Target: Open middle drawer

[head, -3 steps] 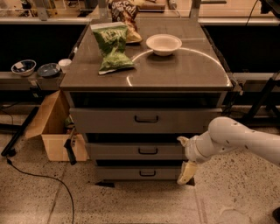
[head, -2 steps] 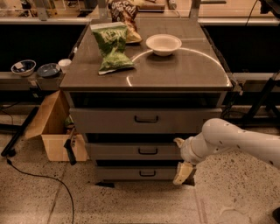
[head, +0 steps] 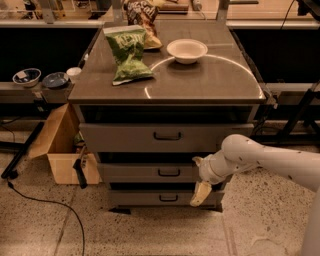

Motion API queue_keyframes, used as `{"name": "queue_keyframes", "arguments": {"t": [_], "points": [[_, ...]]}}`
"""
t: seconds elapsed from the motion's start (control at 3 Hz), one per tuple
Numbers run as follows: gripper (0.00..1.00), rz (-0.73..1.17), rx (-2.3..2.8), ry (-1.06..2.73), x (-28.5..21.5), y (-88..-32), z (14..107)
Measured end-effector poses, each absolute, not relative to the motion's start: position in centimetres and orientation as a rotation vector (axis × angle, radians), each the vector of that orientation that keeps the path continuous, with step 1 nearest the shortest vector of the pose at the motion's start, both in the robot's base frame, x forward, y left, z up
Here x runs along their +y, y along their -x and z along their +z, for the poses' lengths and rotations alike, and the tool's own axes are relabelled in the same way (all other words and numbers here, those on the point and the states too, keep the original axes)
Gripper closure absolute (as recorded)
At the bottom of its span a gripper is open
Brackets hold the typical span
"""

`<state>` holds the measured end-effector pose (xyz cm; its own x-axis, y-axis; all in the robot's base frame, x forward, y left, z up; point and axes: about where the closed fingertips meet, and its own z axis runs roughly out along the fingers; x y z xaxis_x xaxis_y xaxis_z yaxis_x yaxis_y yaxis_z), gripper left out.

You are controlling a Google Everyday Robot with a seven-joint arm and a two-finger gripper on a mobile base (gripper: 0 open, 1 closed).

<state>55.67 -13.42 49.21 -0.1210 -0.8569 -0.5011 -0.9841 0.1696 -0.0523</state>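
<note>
While hung low on a smooth, rounded white arm [head: 270, 160], reaches in from the right with a cream-fingered gripper [head: 199, 177], jaws apart: one stubby tip up, the other pointing down. Just left of the jaws, finds the wide shallow grey metal middle drawer [head: 135, 172], flat-fronted; cannot tell whether touched. Leaves its small black bar handle [head: 168, 172] further left, ungrasped.

Counts three grey drawers in one cabinet: a taller top drawer [head: 125, 137] above the jaws, a narrower bottom drawer [head: 140, 198] below, partly behind the lower tip.

Higher still, on the smooth brown counter [head: 210, 80] with its pale curved streak, shows one crinkled green snack bag [head: 129, 55], one round white bowl [head: 186, 50] and one brown printed bag [head: 142, 12] at the back.

Far left of the jaws, notes one open cardboard box [head: 62, 160] on speckled stone floor [head: 150, 230], two small bowls [head: 26, 76] and one white cup [head: 74, 73] on a ledge, one black cable [head: 50, 207] snaking across the floor.
</note>
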Motion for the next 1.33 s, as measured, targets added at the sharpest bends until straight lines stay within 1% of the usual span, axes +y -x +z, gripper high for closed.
{"name": "queue_keyframes", "arguments": {"t": [0.33, 0.67, 1.0, 1.33], "points": [[0.00, 0.410, 2.035, 1.739, -13.4, -55.7, 49.2], [0.00, 0.396, 2.014, 1.729, -13.4, -57.0, 48.2], [0.00, 0.369, 1.983, 1.719, -13.1, -61.3, 45.9], [0.00, 0.379, 1.977, 1.721, -12.9, -61.2, 45.6]]}}
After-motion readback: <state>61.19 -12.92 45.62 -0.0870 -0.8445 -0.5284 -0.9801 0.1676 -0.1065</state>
